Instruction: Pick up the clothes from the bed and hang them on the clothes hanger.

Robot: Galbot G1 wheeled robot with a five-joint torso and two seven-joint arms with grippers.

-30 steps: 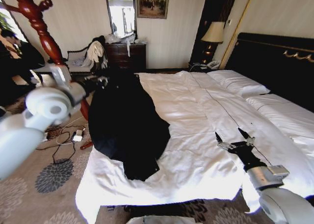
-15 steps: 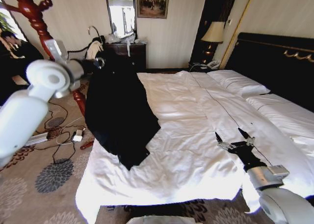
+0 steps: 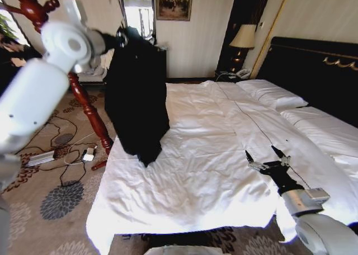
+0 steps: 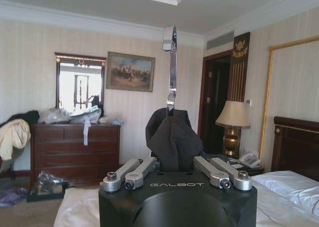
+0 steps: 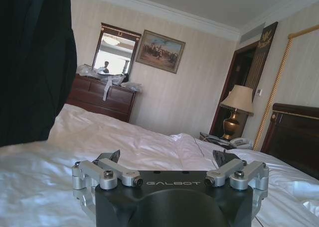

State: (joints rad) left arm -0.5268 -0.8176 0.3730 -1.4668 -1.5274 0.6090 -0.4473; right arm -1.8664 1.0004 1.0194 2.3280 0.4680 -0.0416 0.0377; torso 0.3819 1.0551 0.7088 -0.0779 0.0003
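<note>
The clothes (image 3: 136, 93), a black garment, hang full length from my raised left gripper (image 3: 118, 39) above the left edge of the bed (image 3: 224, 154). Their lowest fold is at the sheet near the bed's edge. In the left wrist view my left gripper (image 4: 172, 160) is shut on the bunched collar of the clothes (image 4: 172, 135). The silver hook of the clothes hanger (image 4: 172, 67) stands straight up out of that collar. My right gripper (image 3: 267, 157) rests low over the white sheet at the right with its fingers spread and nothing between them; the right wrist view shows this gripper (image 5: 169, 160) too.
A red turned-wood coat stand (image 3: 84, 98) rises just left of the bed, behind my left arm. Cables and a power strip (image 3: 42, 157) lie on the carpet. White pillows (image 3: 271, 95), the black headboard (image 3: 319, 70) and a bedside lamp (image 3: 243, 37) are at the far right.
My left arm has lifted the clothes up off the bed and swung them higher beside the coat stand. The right arm has not moved.
</note>
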